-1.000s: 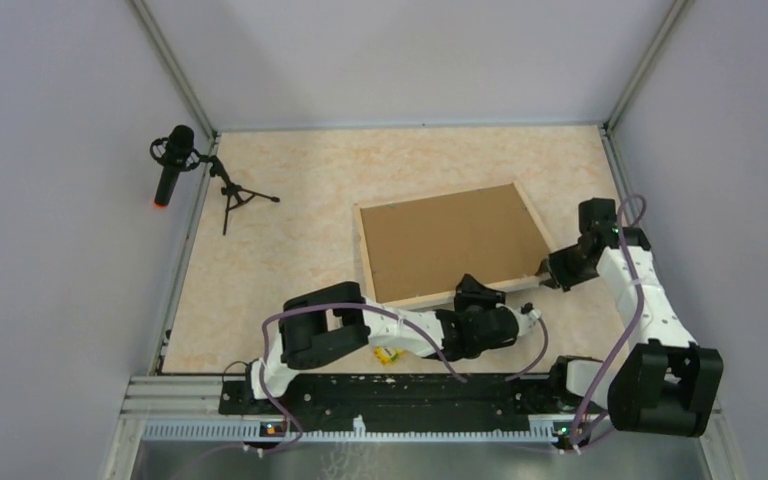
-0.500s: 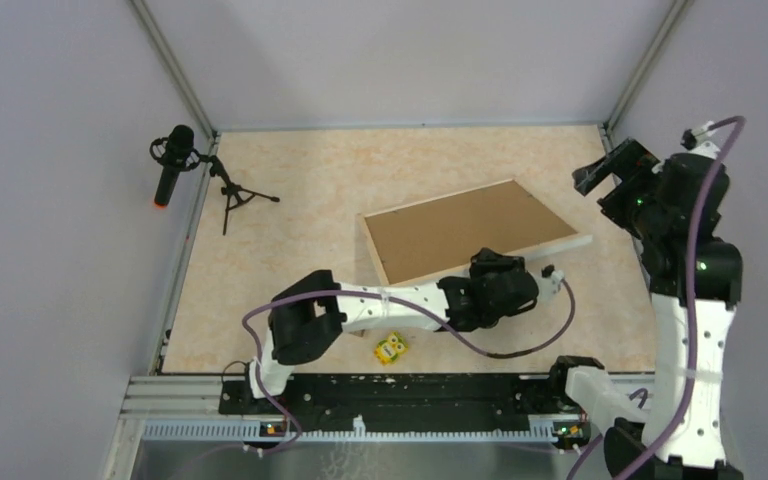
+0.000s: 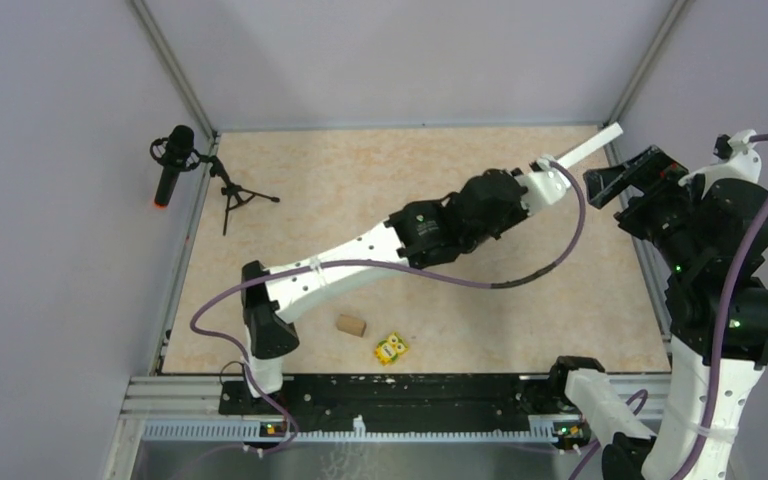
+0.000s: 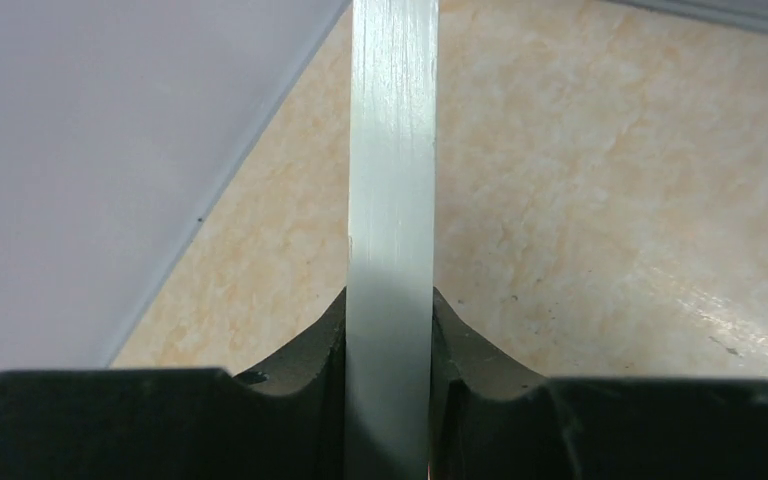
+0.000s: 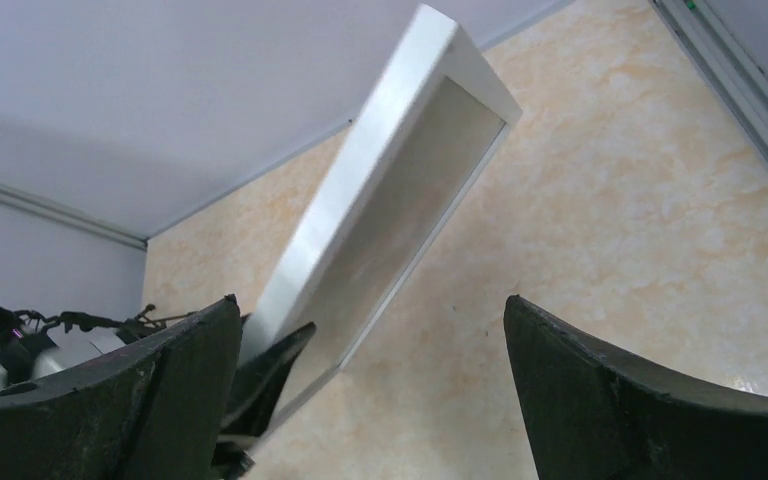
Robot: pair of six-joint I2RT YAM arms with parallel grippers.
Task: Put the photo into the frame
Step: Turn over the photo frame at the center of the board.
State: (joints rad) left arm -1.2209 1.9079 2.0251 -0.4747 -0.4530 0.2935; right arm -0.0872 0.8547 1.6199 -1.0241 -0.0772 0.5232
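- Left arm [image 3: 360, 262] reaches in a long diagonal from the near-left corner of the counter [image 3: 290, 180] toward the far-right corner, nearly straight.
- Left tool [image 3: 548, 176] is pinching the frame [image 3: 588, 150]. In the left wrist view its black fingers [image 4: 325, 335] press both sides of the pale strip [image 4: 390, 200].
- The frame is in the air above the far-right corner, off the counter. It is edge-on to the top camera and tilted in the right wrist view [image 5: 360, 210].
- Right arm [image 3: 720, 290] stands upright at the right edge, wrist bent toward the frame. Right tool [image 3: 632, 178] is spread wide and touches nothing, with the frame seen between its fingers [image 5: 130, 390].
- Frame: thin straight strips, smooth white face, and a dull panel inside that is too blurred to identify.
- Microphone [image 3: 172, 160]: black, on a small tripod at the far-left corner.
- Near the near edge are a short brown cylinder [image 3: 350, 324] and a small yellow toy [image 3: 391, 348].
- Counter: beige with marbled mottling, slightly glossy.
- Walls [image 3: 410, 60]: plain pale grey-lilac with metal corner posts.
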